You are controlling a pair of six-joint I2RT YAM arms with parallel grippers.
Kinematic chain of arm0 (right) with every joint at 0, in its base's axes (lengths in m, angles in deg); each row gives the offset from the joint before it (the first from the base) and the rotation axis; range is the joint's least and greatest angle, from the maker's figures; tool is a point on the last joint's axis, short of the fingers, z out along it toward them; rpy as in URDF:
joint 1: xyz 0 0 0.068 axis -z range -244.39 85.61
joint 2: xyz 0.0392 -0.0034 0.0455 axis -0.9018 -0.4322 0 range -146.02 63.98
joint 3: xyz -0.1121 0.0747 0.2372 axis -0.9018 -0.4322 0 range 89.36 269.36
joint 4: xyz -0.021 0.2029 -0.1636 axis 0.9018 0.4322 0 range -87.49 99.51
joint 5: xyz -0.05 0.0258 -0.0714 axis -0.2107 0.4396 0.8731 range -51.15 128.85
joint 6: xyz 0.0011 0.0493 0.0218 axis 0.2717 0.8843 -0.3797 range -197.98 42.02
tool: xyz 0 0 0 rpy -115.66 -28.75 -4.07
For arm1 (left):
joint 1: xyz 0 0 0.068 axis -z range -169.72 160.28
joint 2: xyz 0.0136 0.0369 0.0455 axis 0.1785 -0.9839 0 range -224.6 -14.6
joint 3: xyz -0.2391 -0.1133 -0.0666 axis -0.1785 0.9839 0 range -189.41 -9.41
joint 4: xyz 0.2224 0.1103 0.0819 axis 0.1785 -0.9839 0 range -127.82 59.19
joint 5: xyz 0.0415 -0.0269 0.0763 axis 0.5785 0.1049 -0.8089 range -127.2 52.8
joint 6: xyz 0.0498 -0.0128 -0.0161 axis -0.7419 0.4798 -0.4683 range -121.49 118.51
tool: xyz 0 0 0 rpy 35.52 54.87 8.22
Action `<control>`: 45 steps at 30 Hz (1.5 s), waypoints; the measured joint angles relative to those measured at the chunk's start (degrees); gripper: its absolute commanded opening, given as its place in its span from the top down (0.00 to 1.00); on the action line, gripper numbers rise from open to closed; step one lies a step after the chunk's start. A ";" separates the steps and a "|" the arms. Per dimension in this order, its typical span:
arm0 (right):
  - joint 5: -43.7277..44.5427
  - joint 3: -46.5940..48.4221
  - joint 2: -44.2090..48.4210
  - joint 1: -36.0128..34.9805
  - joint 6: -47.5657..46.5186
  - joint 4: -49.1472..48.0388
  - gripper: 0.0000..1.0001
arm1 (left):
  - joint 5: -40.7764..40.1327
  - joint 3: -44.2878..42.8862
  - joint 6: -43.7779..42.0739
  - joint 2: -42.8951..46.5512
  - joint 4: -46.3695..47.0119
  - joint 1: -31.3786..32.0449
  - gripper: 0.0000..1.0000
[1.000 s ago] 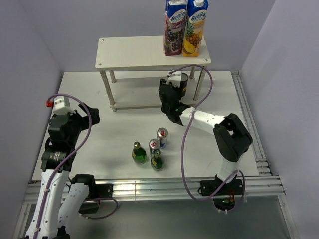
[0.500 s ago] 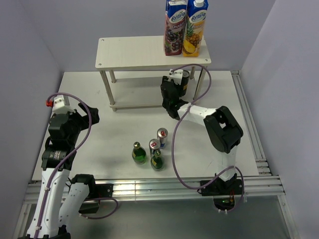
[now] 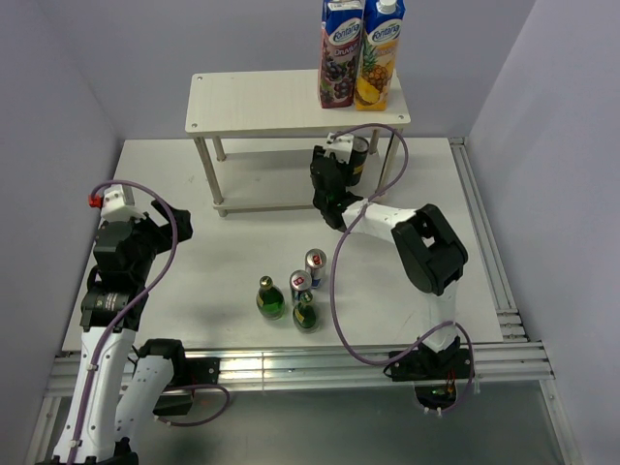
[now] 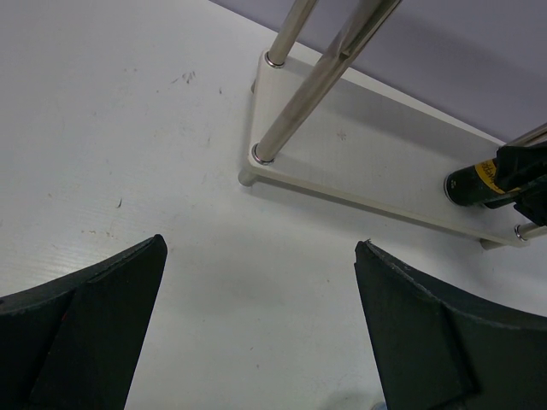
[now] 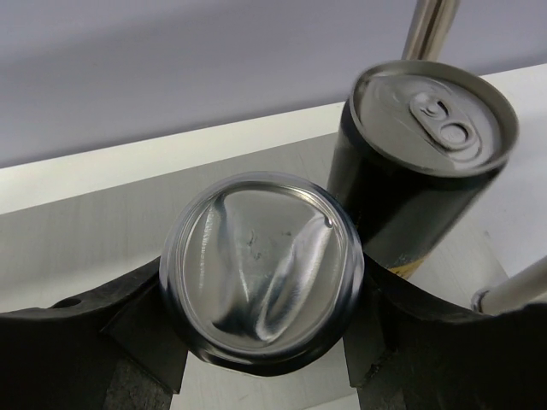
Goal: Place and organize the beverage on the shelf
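Observation:
My right gripper (image 3: 329, 189) is shut on a dark can (image 5: 261, 265), whose dished silver end faces the wrist camera. It holds the can at the lower board (image 5: 102, 205) of the shelf (image 3: 271, 102), right beside a second black-gold can (image 5: 419, 162) standing upright there (image 3: 356, 160). Two slim blue-silver cans (image 3: 316, 267) (image 3: 300, 286) and two green bottles (image 3: 269, 298) (image 3: 306, 314) stand grouped on the table's near middle. My left gripper (image 3: 179, 221) is open and empty over bare table (image 4: 261, 246), left of the shelf's front left legs (image 4: 308, 90). The standing dark can also shows in the left wrist view (image 4: 474, 184).
Two tall juice cartons (image 3: 341, 53) (image 3: 379, 53) stand on the right end of the shelf's top board. The shelf's thin metal legs flank the lower board. Purple cables loop from both arms. Walls close in on three sides.
My right gripper has carried the dark can a little further back onto the lower board, next to the standing can, and its elbow has swung in. The left arm has not moved.

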 measured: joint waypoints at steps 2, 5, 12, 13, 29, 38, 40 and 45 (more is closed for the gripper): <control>-0.04 0.81 -0.66 0.00 -0.04 -0.04 0.30 | 0.02 0.00 0.00 0.00 0.00 -0.07 0.01; -0.02 0.87 -0.74 -0.02 0.15 -0.33 0.21 | 0.02 0.00 0.00 0.00 0.00 -0.13 0.01; 0.35 0.98 -0.74 -0.02 -0.07 -0.50 0.08 | 0.02 0.00 0.00 0.04 0.00 -0.35 0.01; 0.44 0.98 -0.74 -0.09 -0.09 -0.50 0.08 | 0.02 0.00 0.00 0.07 0.00 -0.37 0.01; 2.08 -0.33 1.25 -3.39 -0.35 -0.50 0.03 | 0.07 0.00 0.00 0.50 0.02 -0.85 0.01; 3.65 -3.37 5.14 -5.31 -0.76 -0.59 0.00 | 0.39 0.00 0.00 0.50 0.02 -1.01 0.01; 4.33 -4.55 6.62 -5.92 -0.92 -0.63 0.00 | 0.42 0.00 0.00 0.52 0.00 -1.09 0.01; 6.16 -7.98 11.21 -8.79 -1.42 -1.01 0.00 | 0.44 0.00 0.00 0.76 0.00 -1.36 0.01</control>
